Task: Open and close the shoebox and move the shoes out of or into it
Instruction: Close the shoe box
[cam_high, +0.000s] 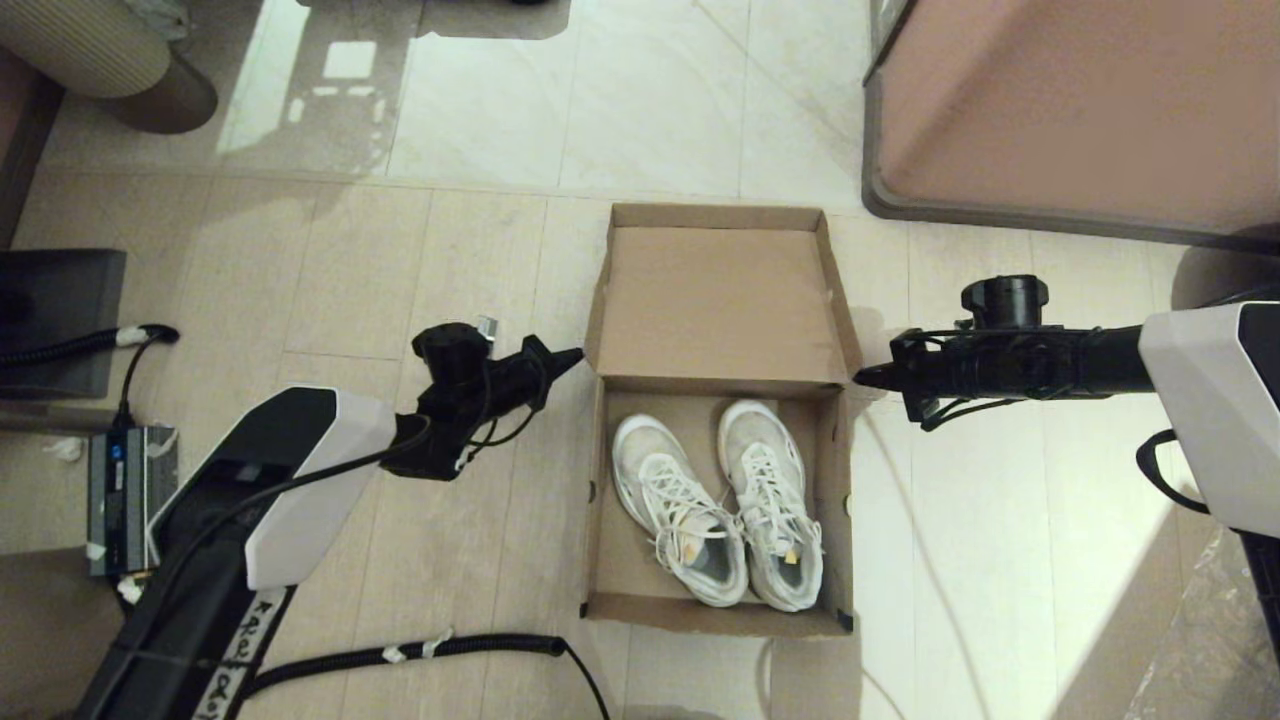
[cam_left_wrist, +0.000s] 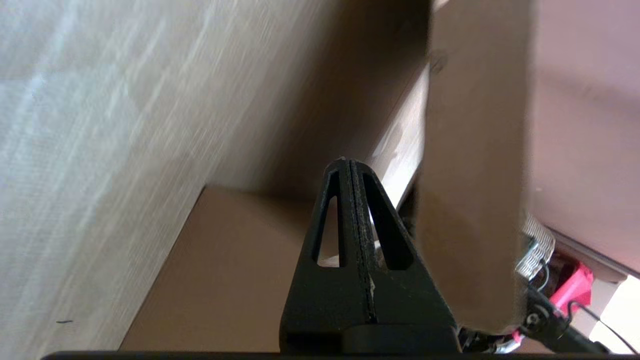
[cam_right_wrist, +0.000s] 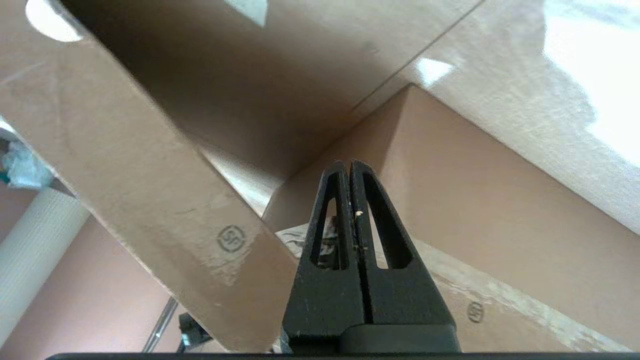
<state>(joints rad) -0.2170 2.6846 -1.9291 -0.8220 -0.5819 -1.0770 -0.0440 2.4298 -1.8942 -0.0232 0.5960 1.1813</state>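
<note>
The shoebox (cam_high: 722, 420) lies open on the floor (cam_high: 300, 280), lid raised, between the two grippers. The left gripper (cam_high: 572, 356), fingers pressed together, points at the lid's left edge, seemingly touching it. The right gripper (cam_high: 862, 376), likewise closed and empty, meets the opposite edge. The shoes (cam_high: 720, 500) sit side by side inside.

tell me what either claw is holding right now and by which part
Nothing. The left claw and right claw are both shut on nothing, tips at the shoebox lid's side edges.
</note>
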